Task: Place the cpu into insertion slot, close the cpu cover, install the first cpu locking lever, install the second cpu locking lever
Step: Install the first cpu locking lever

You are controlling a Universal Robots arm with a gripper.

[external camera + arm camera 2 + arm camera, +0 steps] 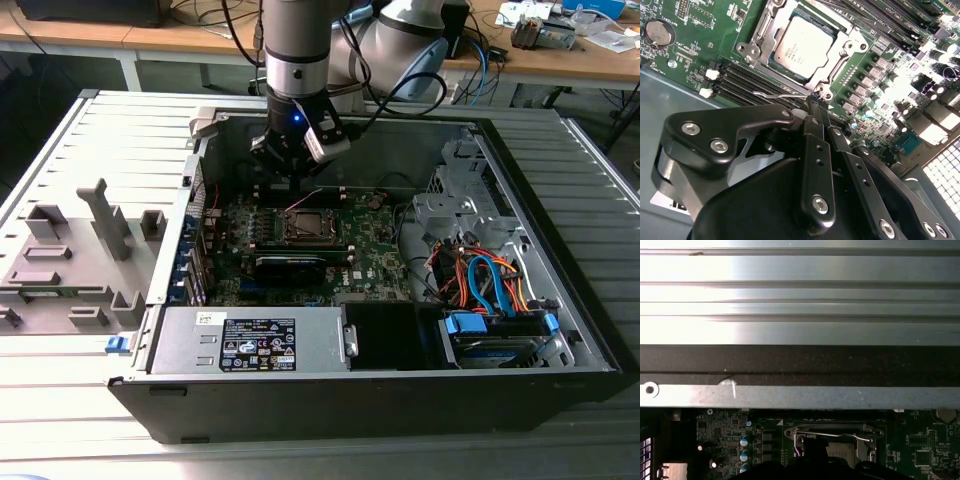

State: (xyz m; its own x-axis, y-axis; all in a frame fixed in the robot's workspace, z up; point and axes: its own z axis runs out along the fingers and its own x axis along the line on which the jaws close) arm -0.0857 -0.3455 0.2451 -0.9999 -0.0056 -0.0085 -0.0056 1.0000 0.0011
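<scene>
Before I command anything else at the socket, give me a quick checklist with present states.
1. Chip seated flat in the socket: ok, silver top sits level inside the frame.
2. Cover down over the chip: ok, its frame lies around the chip's edges.
3. Wire lever latched: cannot tell; it lies beside the socket near the gripper's tip.
4. Gripper position: ok, right at the socket's corner, above the green board.
5. Jaws' state: shut.
6. Second lever: cannot tell whether it is hooked.

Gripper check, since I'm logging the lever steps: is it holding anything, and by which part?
The gripper pinches a thin wire locking lever at its end, beside the closed cpu cover.
</scene>
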